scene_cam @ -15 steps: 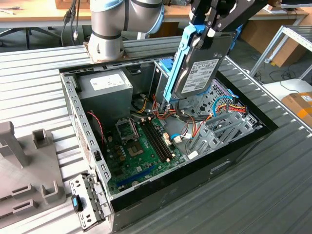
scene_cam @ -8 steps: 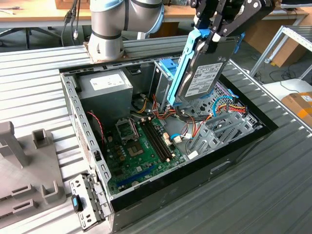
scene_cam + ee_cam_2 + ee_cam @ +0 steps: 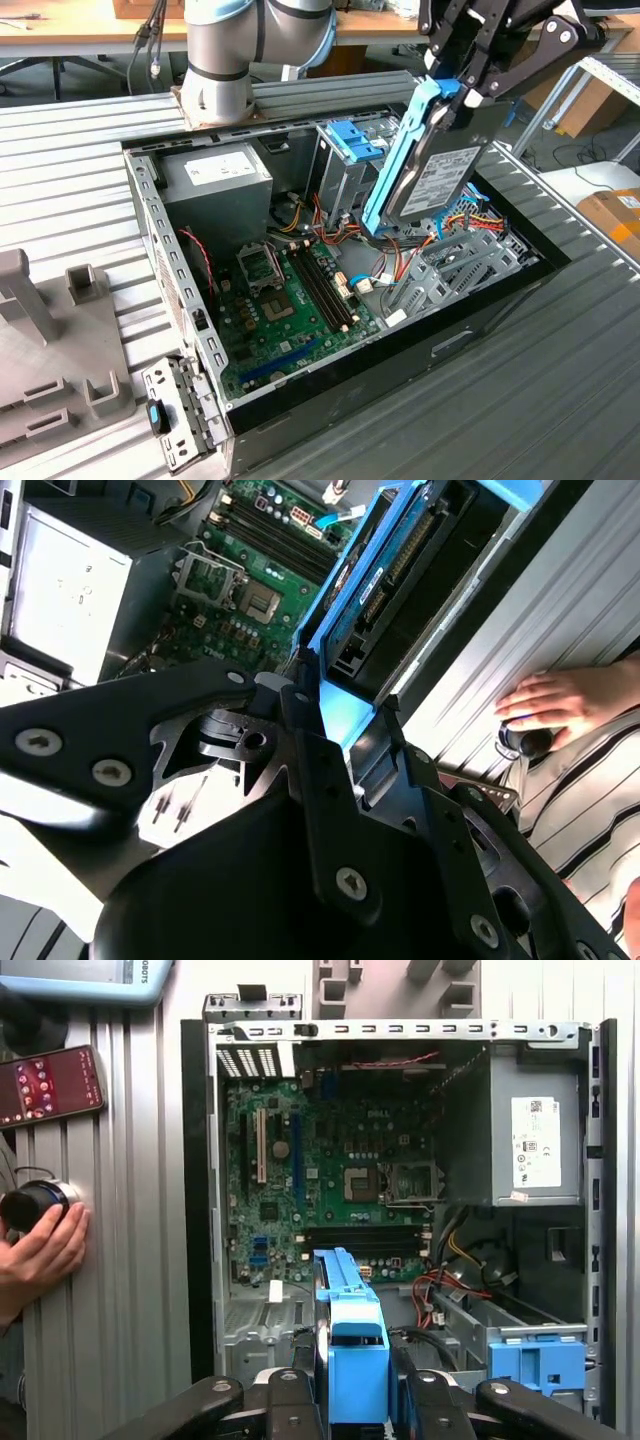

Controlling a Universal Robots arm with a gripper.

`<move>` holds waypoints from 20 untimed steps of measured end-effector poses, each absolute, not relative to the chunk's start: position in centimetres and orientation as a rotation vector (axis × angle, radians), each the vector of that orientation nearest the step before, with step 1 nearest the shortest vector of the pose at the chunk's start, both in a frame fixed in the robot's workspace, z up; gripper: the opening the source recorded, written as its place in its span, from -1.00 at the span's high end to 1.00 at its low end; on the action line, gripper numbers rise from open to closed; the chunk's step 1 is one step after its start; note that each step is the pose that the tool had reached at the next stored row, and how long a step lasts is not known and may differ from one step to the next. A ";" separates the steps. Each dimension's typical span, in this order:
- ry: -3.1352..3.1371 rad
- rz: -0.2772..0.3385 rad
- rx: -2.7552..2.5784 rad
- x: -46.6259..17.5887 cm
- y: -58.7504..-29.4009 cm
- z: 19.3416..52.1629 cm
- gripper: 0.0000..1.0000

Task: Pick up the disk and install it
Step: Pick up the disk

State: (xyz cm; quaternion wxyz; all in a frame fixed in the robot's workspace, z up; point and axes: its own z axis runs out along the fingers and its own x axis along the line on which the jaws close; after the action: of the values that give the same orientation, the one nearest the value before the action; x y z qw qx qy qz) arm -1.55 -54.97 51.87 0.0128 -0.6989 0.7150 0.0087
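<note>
Nearest in the exterior view runs a ribbed aluminium table (image 3: 520, 400), dull silver, and at the exterior view's left a grey moulded plastic fixture (image 3: 30, 300) with blocky uprights sits on it. Beside that lies an open computer case (image 3: 150, 230), a black and grey steel tower on its side with a perforated rim and, at its near corner, a small latch plate (image 3: 175, 400) carrying a blue button. Inside, a green motherboard (image 3: 290, 310) lies flat, with a square silver processor socket and long black memory slots. Past it stands a boxy grey power supply (image 3: 215, 185) with a white label whose print is too small to make out. Next to that rises a grey metal drive cage (image 3: 340, 165) topped by a blue plastic latch, with red, orange and yellow cables (image 3: 480, 215) bunched nearby. Above this end of the case hangs the disk (image 3: 440, 180), a flat grey slab with a white printed label and a bright blue carrier frame, tilted, its lower edge down by the cables; whether it touches them I cannot tell. The black gripper (image 3: 460, 95) is clamped on the disk's upper end, a finger against each face. Behind stands the arm's silver base (image 3: 215, 60). In the first wrist view a person's hand (image 3: 40, 1255) rests on a black knob (image 3: 25, 1205) near a phone (image 3: 50, 1085)
</note>
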 end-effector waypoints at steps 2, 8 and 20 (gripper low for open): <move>2.231 0.027 -2.175 -1.2 -55.1 51.8 0.27; 2.239 0.027 -2.167 0.2 -55.5 51.5 0.27; 2.254 0.027 -2.151 1.5 -57.2 51.1 0.27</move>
State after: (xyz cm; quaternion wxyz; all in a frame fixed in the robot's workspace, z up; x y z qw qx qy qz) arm 1.49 -57.20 51.10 0.0130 -0.6903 0.7234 0.0086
